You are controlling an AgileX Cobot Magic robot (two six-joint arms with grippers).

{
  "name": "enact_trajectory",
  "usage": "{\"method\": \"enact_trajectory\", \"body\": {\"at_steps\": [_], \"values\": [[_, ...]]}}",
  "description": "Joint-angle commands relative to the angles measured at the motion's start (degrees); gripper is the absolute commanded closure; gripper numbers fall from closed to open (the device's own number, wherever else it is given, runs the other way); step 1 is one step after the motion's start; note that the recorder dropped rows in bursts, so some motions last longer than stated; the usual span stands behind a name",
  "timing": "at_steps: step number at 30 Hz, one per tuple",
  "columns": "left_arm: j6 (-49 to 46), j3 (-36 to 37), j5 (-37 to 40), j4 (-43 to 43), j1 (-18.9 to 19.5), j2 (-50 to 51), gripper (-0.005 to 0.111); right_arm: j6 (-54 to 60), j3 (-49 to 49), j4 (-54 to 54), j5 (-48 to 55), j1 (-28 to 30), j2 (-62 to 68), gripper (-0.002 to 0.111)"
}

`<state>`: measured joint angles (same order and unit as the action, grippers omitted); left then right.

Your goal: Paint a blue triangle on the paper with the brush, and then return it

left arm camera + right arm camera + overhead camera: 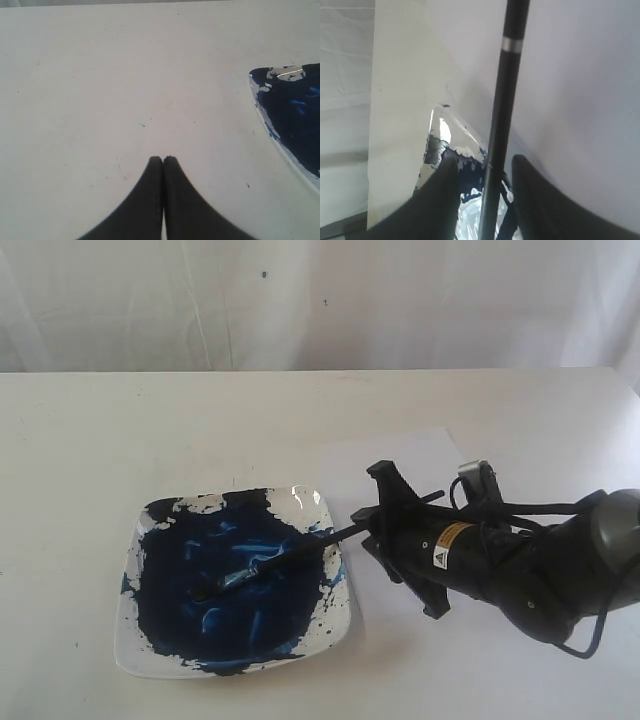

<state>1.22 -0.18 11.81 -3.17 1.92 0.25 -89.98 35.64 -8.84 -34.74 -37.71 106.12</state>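
The brush lies slanted, its blue-stained tip in the paint of the square white dish and its black handle reaching right over the rim. My right gripper straddles that handle, open, with a gap on each side. The paper lies right of the dish, largely under my right arm. No blue triangle shows on its visible part. My left gripper is shut on nothing above bare table; it is out of the exterior view.
The dish is smeared with dark blue paint and sits to one side of my left gripper. A white cloth backdrop hangs behind the table. The cream table extends left of the dish.
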Motion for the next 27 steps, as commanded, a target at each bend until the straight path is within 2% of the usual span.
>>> {"method": "enact_trajectory", "body": {"at_steps": [1, 27], "values": [[0.0, 0.2, -0.2, -0.6, 0.1, -0.3, 0.107, -0.3, 0.3, 1.7, -0.9, 0.0, 0.4, 0.076], [0.0, 0.2, -0.2, -0.6, 0.1, -0.3, 0.107, -0.2, 2.2, 3.9, -4.1, 0.0, 3.6, 0.076]]}}
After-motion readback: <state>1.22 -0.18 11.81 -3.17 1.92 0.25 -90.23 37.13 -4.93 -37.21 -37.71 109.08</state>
